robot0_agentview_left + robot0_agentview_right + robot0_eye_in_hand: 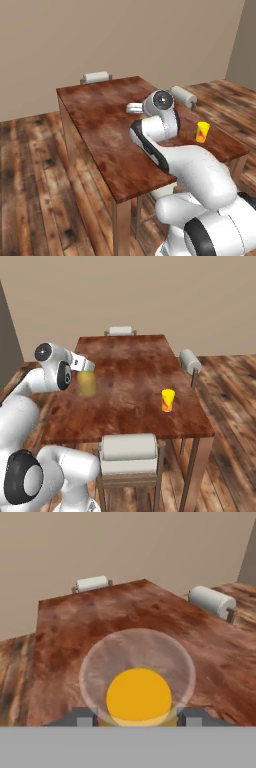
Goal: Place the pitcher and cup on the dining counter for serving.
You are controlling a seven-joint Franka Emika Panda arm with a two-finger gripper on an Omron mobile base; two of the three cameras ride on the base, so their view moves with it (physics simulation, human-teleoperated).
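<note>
The robot's arm hides most of the pitcher (pixel 143 116) in the left base view.

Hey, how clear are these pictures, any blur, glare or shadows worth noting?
Right base view: the pitcher looks soft and see-through at the tool. Hand view: the pitcher's glass is a hazy disc. Left base view: the cup is sharp, with soft sheen on the dining counter.

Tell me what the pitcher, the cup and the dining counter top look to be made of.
Pitcher: clear glass, apparently; the wood grain shows through its wall around the yellow-orange contents. Cup: opaque bright yellow with a red mark, probably plastic, though the look leaves it open. Dining counter: reddish-brown wood with mottled grain and a glossy finish.
</note>
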